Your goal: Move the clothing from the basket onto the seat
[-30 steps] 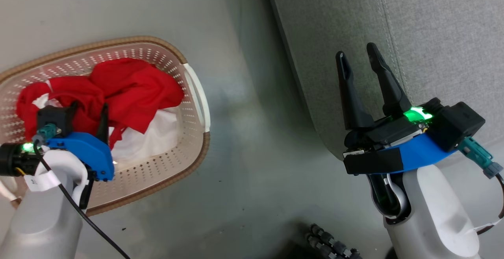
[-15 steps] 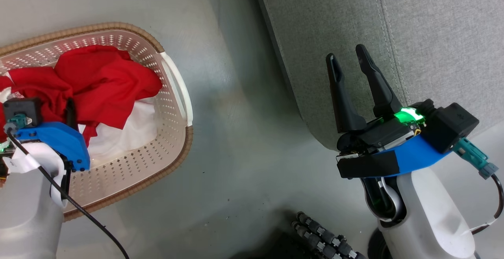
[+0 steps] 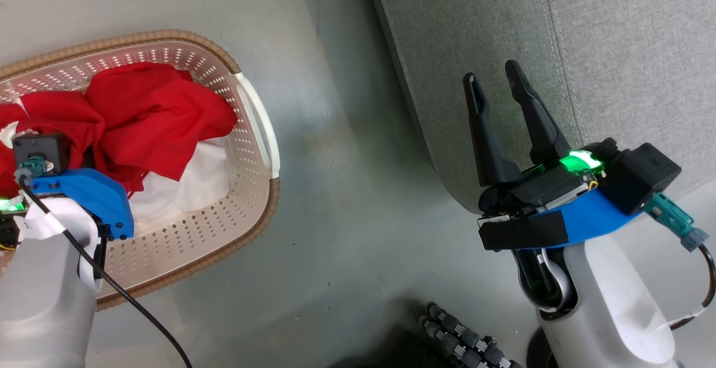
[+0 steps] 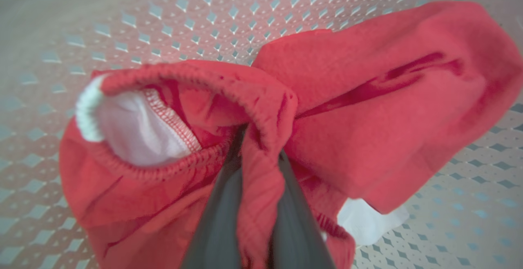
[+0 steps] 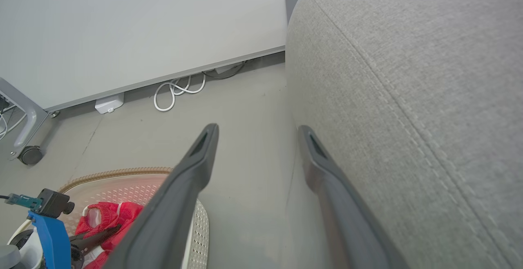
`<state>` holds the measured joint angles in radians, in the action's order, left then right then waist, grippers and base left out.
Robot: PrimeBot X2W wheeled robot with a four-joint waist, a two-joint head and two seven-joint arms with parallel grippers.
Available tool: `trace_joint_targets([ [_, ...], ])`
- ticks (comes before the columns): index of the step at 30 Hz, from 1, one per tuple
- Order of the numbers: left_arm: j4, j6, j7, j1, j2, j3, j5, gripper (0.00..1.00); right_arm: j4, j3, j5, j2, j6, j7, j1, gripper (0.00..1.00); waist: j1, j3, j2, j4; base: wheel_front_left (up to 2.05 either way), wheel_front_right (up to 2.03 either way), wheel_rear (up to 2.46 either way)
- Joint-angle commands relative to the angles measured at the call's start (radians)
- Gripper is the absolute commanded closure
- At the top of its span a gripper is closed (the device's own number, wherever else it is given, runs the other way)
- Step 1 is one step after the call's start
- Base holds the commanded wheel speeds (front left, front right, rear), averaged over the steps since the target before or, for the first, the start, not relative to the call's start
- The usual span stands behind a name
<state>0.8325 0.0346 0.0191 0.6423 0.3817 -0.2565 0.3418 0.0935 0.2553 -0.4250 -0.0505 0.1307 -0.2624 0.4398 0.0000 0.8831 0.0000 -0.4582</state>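
Grey floor (image 3: pixel 347 200) runs down the middle of the head view. The seat (image 3: pixel 615 32) takes the upper right. The basket (image 3: pixel 168 36) sits at the left, apart from it, with the clothing (image 3: pixel 151 116) heaped inside. At the lower right the right tool (image 3: pixel 491 71) hangs with fingers spread. At the lower left the left tool (image 4: pixel 260 146) pinches a fold of the red clothing.

Bright, even indoor light. Pale glare on the floor (image 3: pixel 347 217), soft shadow beside the sofa (image 3: pixel 615 32); the close-up red clothing (image 4: pixel 388 109) is blurred.
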Motion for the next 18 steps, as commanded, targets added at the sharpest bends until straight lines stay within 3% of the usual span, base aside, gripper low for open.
trace_joint_targets([
  [1, -0.005, -0.001, 0.004, 0.015, 0.001, -0.002, 0.001, 1.00, 0.003, -0.004, 0.000, 0.000, 0.000, -0.003, 0.017, 0.00, 0.0000, -0.002, 0.0000, 0.003, 0.00, 0.00, 0.00],
  [10, 0.008, -0.006, 0.017, 0.013, -0.020, -0.012, 0.016, 1.00, 0.013, -0.011, 0.020, 0.000, 0.000, -0.003, 0.011, 0.00, 0.0000, -0.030, 0.0000, 0.020, 0.00, 0.00, 0.00],
  [18, 0.063, -0.032, 0.072, 0.006, -0.098, -0.041, 0.031, 1.00, 0.043, -0.033, 0.083, 0.000, 0.000, -0.003, -0.009, 0.00, 0.0000, -0.158, 0.0000, 0.087, 0.00, 0.00, 0.00],
])
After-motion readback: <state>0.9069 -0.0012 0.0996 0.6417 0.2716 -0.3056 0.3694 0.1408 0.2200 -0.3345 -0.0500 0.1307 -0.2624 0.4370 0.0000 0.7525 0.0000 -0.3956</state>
